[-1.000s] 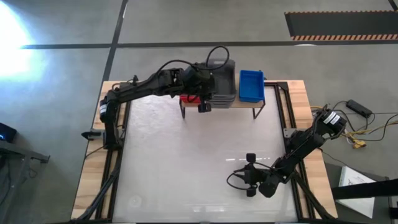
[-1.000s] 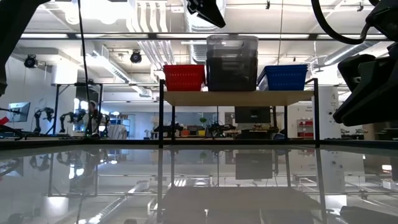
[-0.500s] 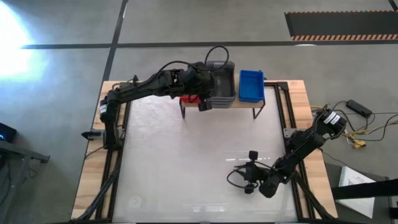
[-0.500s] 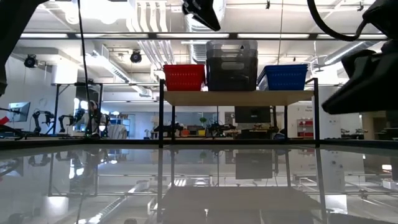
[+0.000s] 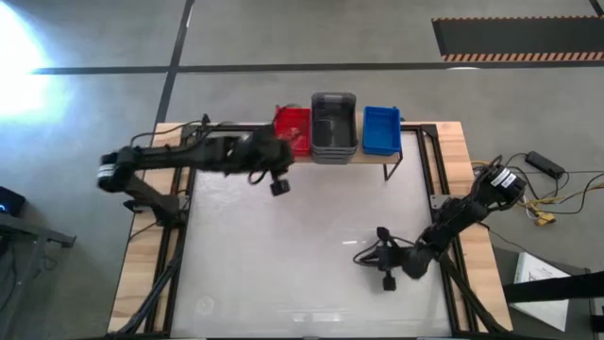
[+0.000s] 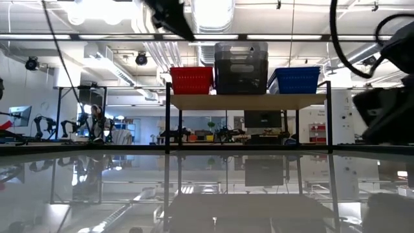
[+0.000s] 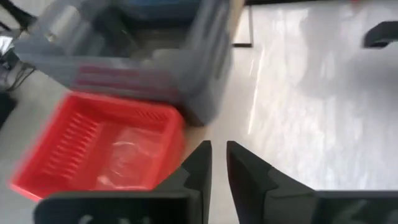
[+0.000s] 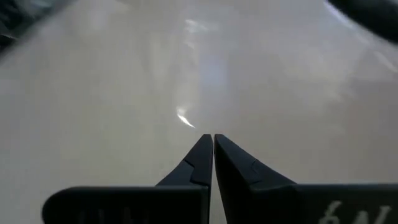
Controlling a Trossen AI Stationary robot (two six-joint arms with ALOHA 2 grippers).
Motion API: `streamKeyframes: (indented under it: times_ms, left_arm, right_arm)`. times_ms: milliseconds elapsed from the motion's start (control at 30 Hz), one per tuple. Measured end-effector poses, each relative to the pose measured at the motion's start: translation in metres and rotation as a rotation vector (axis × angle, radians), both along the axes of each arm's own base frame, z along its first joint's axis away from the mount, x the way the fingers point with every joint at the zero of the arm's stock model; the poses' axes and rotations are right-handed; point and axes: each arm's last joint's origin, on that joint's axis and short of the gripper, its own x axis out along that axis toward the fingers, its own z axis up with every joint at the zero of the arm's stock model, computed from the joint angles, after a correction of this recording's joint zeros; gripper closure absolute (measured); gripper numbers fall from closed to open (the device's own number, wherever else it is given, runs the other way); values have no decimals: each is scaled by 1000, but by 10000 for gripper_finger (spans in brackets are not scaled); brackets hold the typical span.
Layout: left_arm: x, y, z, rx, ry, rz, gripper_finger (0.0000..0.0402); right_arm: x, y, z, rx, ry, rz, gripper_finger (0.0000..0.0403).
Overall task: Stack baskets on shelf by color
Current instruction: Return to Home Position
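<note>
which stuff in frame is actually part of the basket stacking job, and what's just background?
Part of the job:
- red baskets
- dark grey basket stack
- blue baskets
- shelf
- left gripper, empty, near the shelf
- right gripper, shut, waiting over the table

Just there:
- white tabletop
- cables off the table's right edge

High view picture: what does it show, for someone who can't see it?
Red, dark grey and blue baskets sit side by side on a shelf. The left gripper and right gripper are over the table, holding nothing.
</note>
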Motion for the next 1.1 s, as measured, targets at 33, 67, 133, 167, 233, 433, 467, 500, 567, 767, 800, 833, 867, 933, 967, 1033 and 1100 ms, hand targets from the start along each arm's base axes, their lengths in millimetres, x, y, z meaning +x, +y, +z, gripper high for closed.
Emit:
streamKeyframes:
  times_ms: [33, 67, 133, 167, 233, 433, 467, 500, 567, 767, 800, 833, 867, 933, 967, 1033, 1100]
  left_arm:
    - [-8, -5, -9, -7, -32, -5, 371]
    - [-14, -9, -20, -10, -57, -13, 375]
    - [-32, -16, -34, -27, -120, -20, 380]
    - [-41, -19, -40, -42, -147, -18, 381]
    - [-60, -24, -48, -74, -214, -10, 382]
    - [-112, -30, -71, -140, -329, 12, 382]
    - [-119, -30, -74, -144, -349, 11, 382]
    - [-126, -30, -77, -147, -374, 12, 382]
    - [-137, -31, -85, -159, -402, 18, 382]
    - [-162, -31, -106, -178, -501, 19, 382]
    - [-166, -31, -111, -180, -497, 21, 382]
    - [-169, -31, -115, -180, -500, 20, 382]
    - [-171, -32, -118, -182, -516, 15, 382]
    - [-176, -32, -127, -186, -537, 5, 382]
    - [-179, -32, -132, -185, -544, 3, 382]
    - [-182, -32, -140, -189, -577, -11, 382]
    - [-185, -33, -152, -201, -589, -28, 382]
  right_arm:
    - [1, -5, 1, 19, -20, 38, 394]
    - [3, -10, 2, 37, -44, 76, 394]
    - [7, -24, 6, 61, -99, 134, 394]
    - [9, -32, 9, 73, -127, 155, 394]
    - [10, -50, 13, 85, -161, 164, 394]
    - [-4, -98, 31, 143, -297, 36, 394]
    - [-9, -102, 34, 147, -320, 29, 394]
    - [-10, -105, 39, 151, -346, 14, 394]
    - [-14, -107, 46, 150, -357, 8, 394]
    - [-31, -112, 60, 160, -372, 10, 394]
    - [-34, -113, 63, 162, -379, 10, 394]
    - [-38, -114, 65, 165, -390, 11, 394]
    - [-41, -114, 68, 169, -404, 11, 394]
    - [-49, -117, 77, 189, -479, 13, 394]
    - [-54, -118, 82, 197, -522, 15, 394]
    - [-62, -120, 88, 209, -584, 18, 394]
    - [-68, -122, 89, 204, -603, 21, 394]
